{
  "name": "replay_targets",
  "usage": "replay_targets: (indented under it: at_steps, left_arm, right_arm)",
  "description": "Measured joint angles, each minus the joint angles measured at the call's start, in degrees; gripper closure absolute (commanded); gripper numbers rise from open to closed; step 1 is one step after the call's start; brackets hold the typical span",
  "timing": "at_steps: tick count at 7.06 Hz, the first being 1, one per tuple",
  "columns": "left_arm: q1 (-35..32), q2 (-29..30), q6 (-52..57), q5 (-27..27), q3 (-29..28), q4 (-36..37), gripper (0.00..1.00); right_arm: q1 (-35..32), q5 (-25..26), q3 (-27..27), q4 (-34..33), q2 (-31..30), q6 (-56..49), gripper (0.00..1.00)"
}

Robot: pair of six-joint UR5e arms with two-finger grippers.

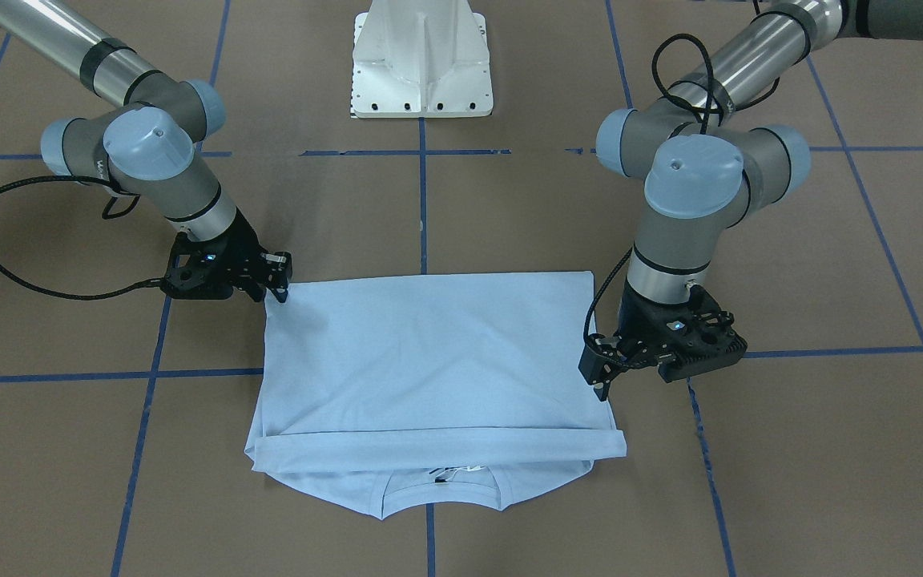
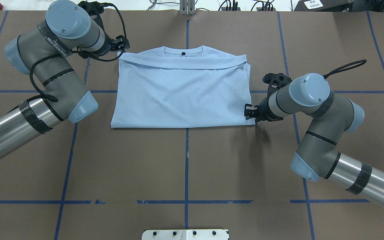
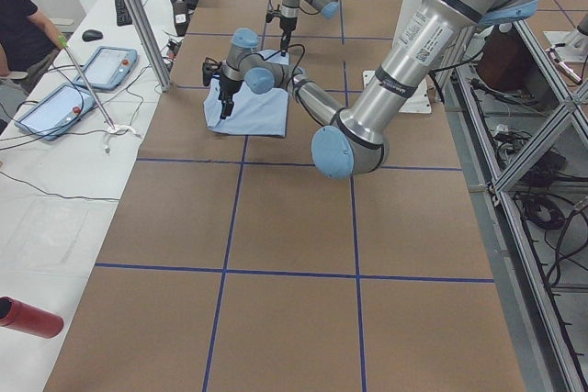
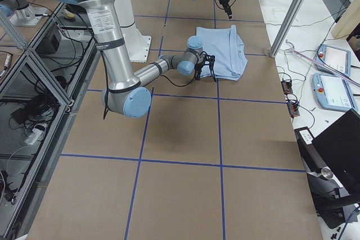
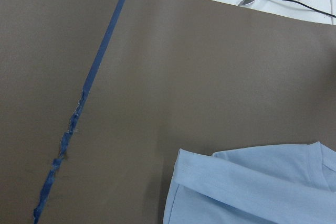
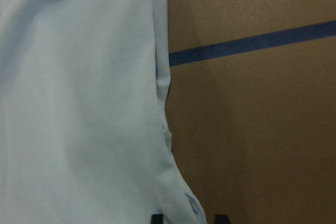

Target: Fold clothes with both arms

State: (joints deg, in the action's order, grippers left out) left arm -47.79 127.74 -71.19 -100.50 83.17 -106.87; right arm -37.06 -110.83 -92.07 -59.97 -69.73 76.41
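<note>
From behind the robot, with twelve o'clock at the far edge, the T-shirt (image 2: 182, 96) lies flat on the brown surface (image 2: 185, 166), just past centre towards twelve. It is already doubled over. The hem band (image 2: 178, 64) lies across the chest just short of the collar (image 2: 182, 50), and the folded edge faces six o'clock. No sleeves stick out at the sides, so I'd say the lengthwise fold is done and this is the pause before the next one.

That next fold looks like a side-to-side one, to make the packet narrower. It would need both tools on the same side edge, each pinching through every layer at a corner. They would then lift and carry across together so the stack doesn't slide apart.

The right tool (image 2: 249, 112) is at the shirt's four o'clock corner, low against the surface. In its wrist camera the two fingertips (image 6: 156, 217) stand apart. The shirt's side edge runs down between them, so they straddle the cloth without closing on it. I can't tell whether a pad touches the fabric.

The left tool (image 2: 122, 45) is at the shirt's ten o'clock corner, beside the hem band and apparently higher up. Its wrist camera shows only that corner lying undisturbed on the surface. It carries nothing, but I can't tell how far apart its jaws are.
</note>
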Motion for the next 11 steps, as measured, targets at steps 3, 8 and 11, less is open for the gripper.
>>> replay_targets:
  at_steps: [3,8,11]
  left_arm:
    - [0.1,0.0,-0.1,0.0,-0.3,-0.1,0.0]
    - [0.2,-0.3,-1.4,0.2,1.6,0.1,0.0]
    - [2.2,-2.3,-2.3,0.1,5.5,0.1,0.0]
  right_arm:
    - [-0.3,-0.7,0.0,0.0,0.5,-0.1,1.0]
    - [8.5,-4.0,-20.9,0.0,-19.9,1.4,1.0]
    - [22.4,-3.9,-31.4,0.1,-33.8,4.8,0.02]
